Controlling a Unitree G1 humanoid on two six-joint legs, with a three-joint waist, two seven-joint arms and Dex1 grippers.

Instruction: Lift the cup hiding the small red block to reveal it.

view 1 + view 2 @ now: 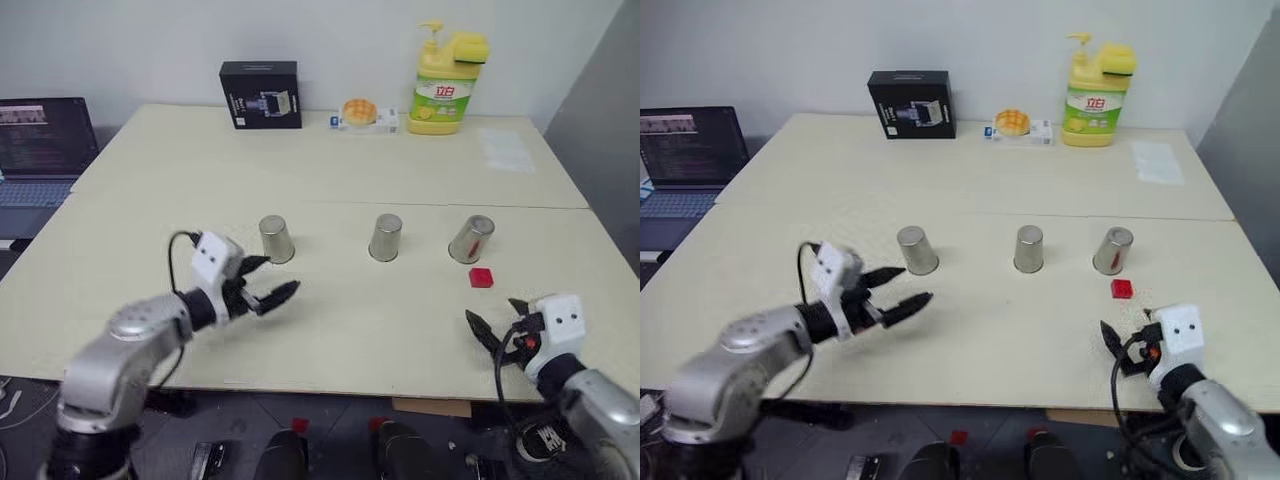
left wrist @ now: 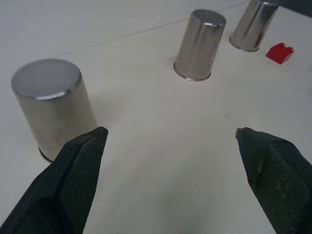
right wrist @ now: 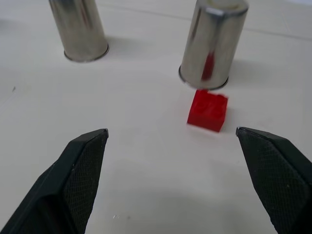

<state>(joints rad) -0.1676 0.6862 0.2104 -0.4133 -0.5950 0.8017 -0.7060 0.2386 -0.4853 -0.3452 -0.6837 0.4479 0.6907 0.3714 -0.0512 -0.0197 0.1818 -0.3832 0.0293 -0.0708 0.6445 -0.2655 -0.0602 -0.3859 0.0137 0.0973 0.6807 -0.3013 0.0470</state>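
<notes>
Red studded block (image 3: 207,110) bare beside silvery upturned cup (image 3: 213,43)

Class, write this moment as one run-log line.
red block: uncovered, on table before right cup | three cups upside down | left gripper: open, empty | right gripper: open, empty

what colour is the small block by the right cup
Bright red; the small block shows best in the right wrist view.

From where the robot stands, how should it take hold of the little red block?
Grip the small red block across its two flat side faces, coming down from above with the right tool. It lies flat on the table, just in front of the right-hand cup.
</notes>
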